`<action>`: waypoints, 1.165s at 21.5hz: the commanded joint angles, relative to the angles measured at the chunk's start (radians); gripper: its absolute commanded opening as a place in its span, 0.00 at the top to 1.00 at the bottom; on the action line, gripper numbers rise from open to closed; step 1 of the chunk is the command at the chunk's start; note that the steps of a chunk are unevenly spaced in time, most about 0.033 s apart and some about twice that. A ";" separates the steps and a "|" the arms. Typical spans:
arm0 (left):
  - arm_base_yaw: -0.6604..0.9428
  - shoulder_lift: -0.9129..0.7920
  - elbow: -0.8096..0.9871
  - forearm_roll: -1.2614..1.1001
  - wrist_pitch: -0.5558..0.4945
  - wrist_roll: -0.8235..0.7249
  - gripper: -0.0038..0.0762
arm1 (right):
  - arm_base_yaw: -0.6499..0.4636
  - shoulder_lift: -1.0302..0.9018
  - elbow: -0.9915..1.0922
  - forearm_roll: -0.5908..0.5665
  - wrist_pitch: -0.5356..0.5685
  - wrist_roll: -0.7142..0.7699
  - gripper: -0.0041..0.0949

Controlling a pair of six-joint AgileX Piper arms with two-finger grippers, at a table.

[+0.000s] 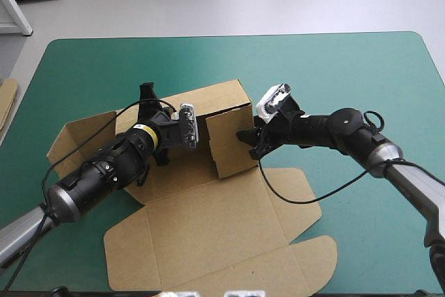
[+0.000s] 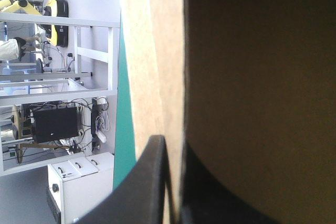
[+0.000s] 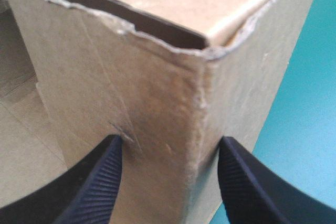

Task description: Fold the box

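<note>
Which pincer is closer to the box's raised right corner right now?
Right. The right pincer straddles that corner, a finger on each side; the left pincer grips the box farther along.

Soft, even light from above fills the table (image 1: 83, 60); the arms throw only faint shadows on the box (image 1: 208, 220). At the left gripper (image 2: 176, 148), pinched on a wall, one face is pale and lit, the other deep in shadow. Between the right gripper's (image 3: 167, 148) spread fingers the corner glows warm, with a dark gap ahead.

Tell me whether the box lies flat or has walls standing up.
Partly up: the box has its far wall and side wall upright, meeting at a corner; its lid lies flat.
</note>
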 commanded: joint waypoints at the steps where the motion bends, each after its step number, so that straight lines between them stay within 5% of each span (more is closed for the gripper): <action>1: -0.008 -0.005 -0.006 -0.068 0.024 -0.014 0.96 | 0.058 -0.043 -0.030 -0.024 -0.108 0.042 0.44; 7: -0.008 -0.005 -0.006 -0.068 0.027 -0.014 0.96 | 0.120 -0.043 -0.028 -0.054 -0.277 0.131 0.47; 21: -0.008 -0.005 -0.006 -0.068 0.021 -0.042 0.96 | 0.188 -0.006 -0.022 -0.063 -0.449 0.135 0.62; 23: -0.008 -0.005 -0.006 -0.068 0.021 -0.042 0.96 | 0.188 0.000 -0.022 -0.065 -0.446 0.135 0.78; 24: -0.008 -0.005 -0.006 -0.068 0.021 -0.042 0.96 | 0.188 0.000 -0.022 -0.065 -0.439 0.135 0.95; 25: -0.008 -0.005 -0.006 -0.068 0.021 -0.042 0.96 | 0.188 0.000 -0.022 -0.060 -0.436 0.135 0.96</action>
